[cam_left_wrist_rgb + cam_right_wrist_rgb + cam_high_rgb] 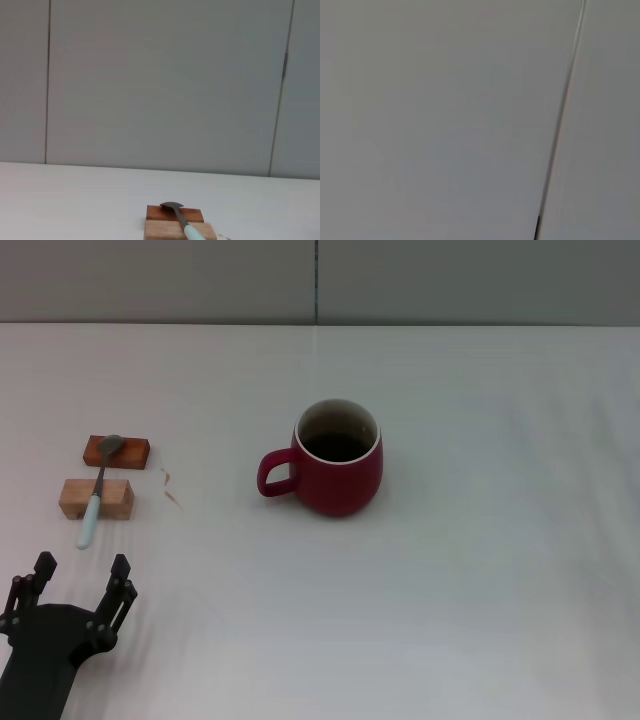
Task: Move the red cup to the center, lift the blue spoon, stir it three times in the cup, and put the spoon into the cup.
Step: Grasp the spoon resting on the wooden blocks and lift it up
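Observation:
The red cup point(338, 456) stands upright near the middle of the white table, its handle pointing to the left. The blue spoon point(98, 490) lies across two small wooden blocks at the left, with its metal bowl on the far block and its pale handle over the near one. In the left wrist view the blue spoon point(183, 222) and blocks show low in the picture. My left gripper point(82, 573) is open near the table's front left corner, short of the spoon's handle end. The right gripper is out of view.
A reddish-brown block point(117, 451) and a lighter wooden block point(96, 498) carry the spoon. A small brownish mark point(172, 490) lies on the table point(480, 570) right of them. A grey panelled wall point(400, 280) runs behind the table.

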